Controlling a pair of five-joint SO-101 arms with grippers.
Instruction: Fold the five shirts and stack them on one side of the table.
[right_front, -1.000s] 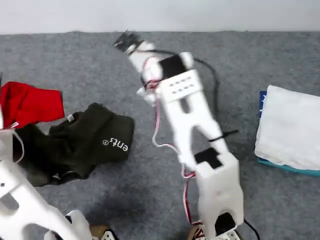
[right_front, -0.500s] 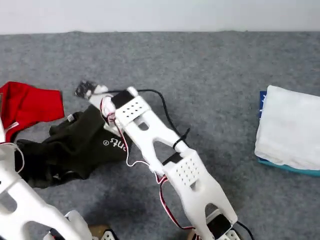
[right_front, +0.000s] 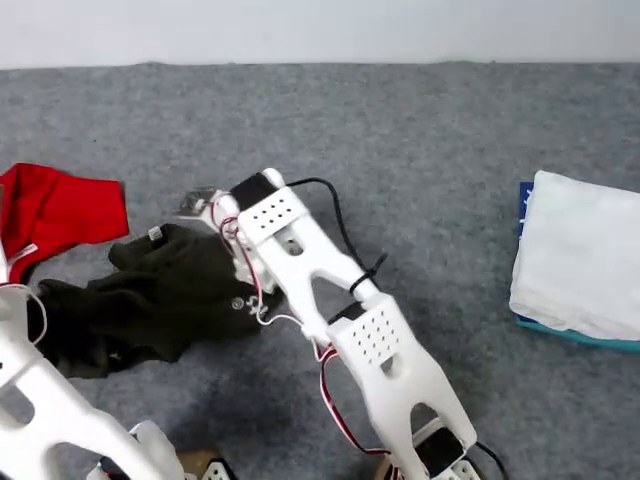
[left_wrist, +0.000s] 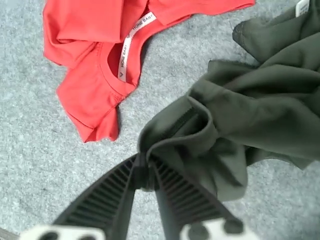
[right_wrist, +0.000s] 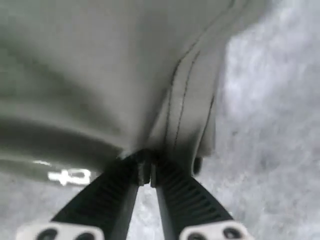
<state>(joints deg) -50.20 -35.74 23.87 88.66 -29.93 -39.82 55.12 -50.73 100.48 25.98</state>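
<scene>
Table (right_front: 450, 140), right arm (right_front: 300, 250) outstretched to shirt (right_front: 150, 300)

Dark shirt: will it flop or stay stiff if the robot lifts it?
Probably floppy: the dark shirt lies crumpled in soft folds. It would likely sag from the left pincer, which is pinching its cloth. Lying limp, it shouldn't roll.
</scene>
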